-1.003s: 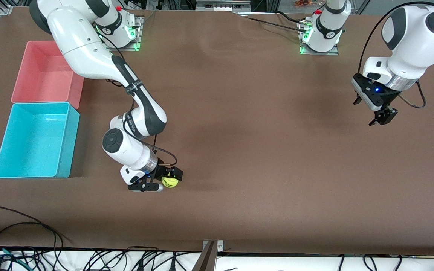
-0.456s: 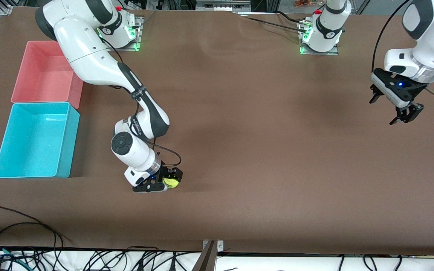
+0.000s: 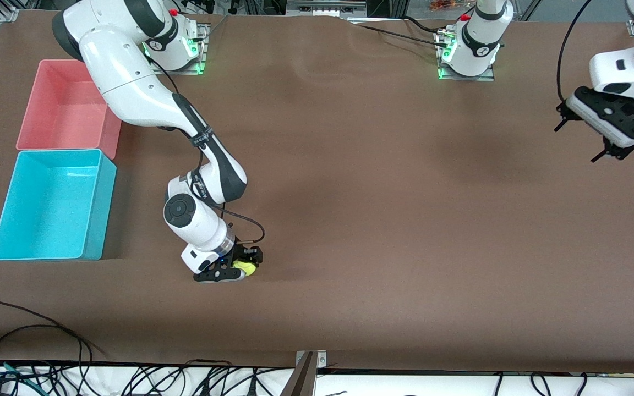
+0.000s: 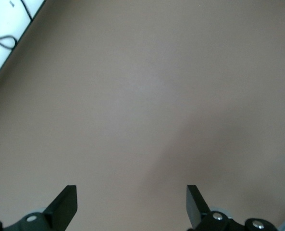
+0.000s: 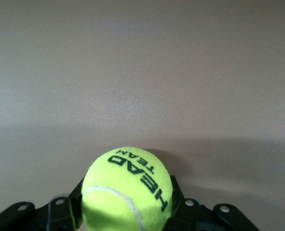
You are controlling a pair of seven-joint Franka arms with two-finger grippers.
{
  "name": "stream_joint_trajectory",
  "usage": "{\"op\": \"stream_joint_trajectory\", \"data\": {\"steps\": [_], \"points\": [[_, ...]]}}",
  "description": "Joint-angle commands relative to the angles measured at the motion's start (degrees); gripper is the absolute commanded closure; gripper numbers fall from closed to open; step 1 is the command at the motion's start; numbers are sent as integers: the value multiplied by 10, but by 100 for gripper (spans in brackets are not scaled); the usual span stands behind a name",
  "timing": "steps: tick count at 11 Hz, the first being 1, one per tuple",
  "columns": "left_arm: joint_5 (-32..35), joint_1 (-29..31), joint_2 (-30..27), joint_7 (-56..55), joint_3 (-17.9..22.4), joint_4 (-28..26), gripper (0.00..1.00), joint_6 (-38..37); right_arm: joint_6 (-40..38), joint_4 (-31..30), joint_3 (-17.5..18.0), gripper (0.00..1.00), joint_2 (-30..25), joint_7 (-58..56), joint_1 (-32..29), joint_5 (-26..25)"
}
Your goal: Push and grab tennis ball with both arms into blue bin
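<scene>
The yellow-green tennis ball (image 3: 245, 267) sits low at the table between the fingers of my right gripper (image 3: 242, 265), which is shut on it. In the right wrist view the ball (image 5: 128, 190) fills the space between the black fingers and reads "HEAD TEAM". The cyan-blue bin (image 3: 53, 204) stands toward the right arm's end of the table, beside the gripper and empty. My left gripper (image 3: 611, 148) is up in the air over the left arm's end of the table, open and empty. The left wrist view shows its gripper (image 4: 131, 207) over bare brown table.
A pink bin (image 3: 69, 107) of the same size stands against the blue bin, farther from the front camera. Black cables (image 3: 25, 330) lie along the table's near edge. The brown table top (image 3: 383, 220) stretches between the arms.
My right gripper has closed in on the ball, which now shows less between the fingers. My left arm has lifted and swung away toward its end of the table.
</scene>
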Motion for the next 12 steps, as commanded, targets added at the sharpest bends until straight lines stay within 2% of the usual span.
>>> {"op": "stream_joint_trajectory", "data": {"steps": [1,5,8,10,12], "points": [[-11,-11,1,-84,4,97,0,-136,-73,20,1,100,-11,-8,-8,-12],[-11,-27,2,-245,-4,189,0,-272,-221,28,1,100,-69,-41,-31,-10],[-12,-46,10,-388,-16,203,0,-291,-309,27,1,100,-115,-108,-53,-8],[-12,-46,23,-420,-20,214,0,-294,-367,23,0,100,-140,-171,-69,-8],[-12,-44,43,-437,-23,238,0,-306,-388,-3,-3,100,-167,-214,-92,-12]]}}
